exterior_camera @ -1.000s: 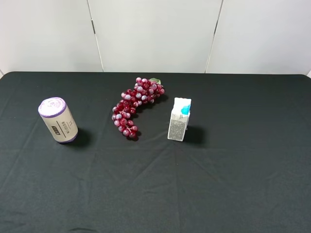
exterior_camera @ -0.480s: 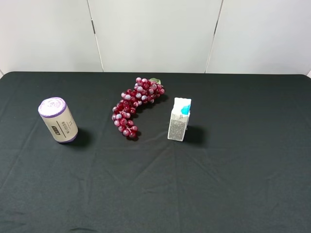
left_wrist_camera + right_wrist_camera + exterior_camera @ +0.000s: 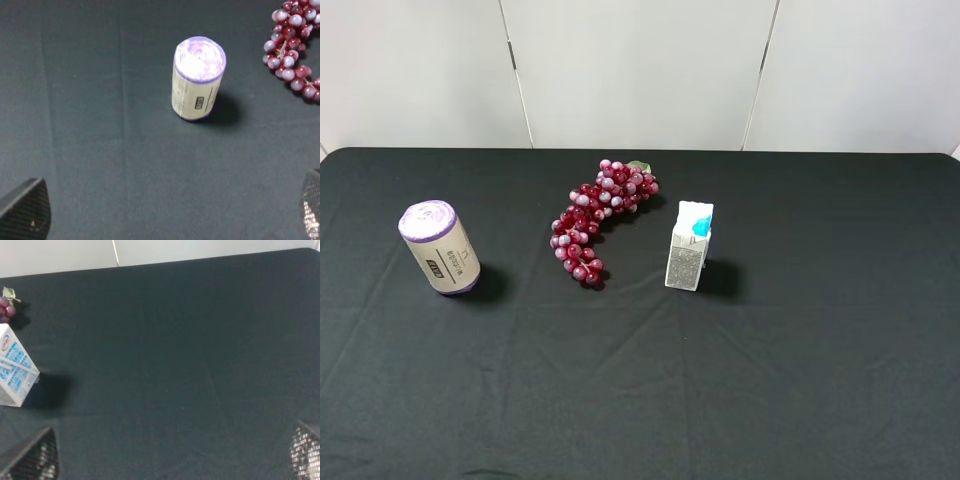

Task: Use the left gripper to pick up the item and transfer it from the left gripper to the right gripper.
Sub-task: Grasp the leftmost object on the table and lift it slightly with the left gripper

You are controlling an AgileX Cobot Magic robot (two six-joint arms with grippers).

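Observation:
The item, a roll [image 3: 440,248] with lilac ends and a cream printed label, stands upright on the black cloth at the left. It also shows in the left wrist view [image 3: 197,79], lilac top facing the camera. My left gripper [image 3: 167,220] is open and empty; only its fingertips [image 3: 25,210] show at the frame's corners, well short of the roll. My right gripper [image 3: 170,460] is open and empty over bare cloth, with its fingertips [image 3: 35,457] at the frame's corners. Neither arm appears in the exterior high view.
A red grape bunch [image 3: 598,218] lies mid-table, right of the roll; it also shows in the left wrist view [image 3: 294,47]. A white-and-grey carton with a blue top [image 3: 689,245] stands right of the grapes, also in the right wrist view [image 3: 14,372]. The black cloth [image 3: 800,350] reaches a white back wall.

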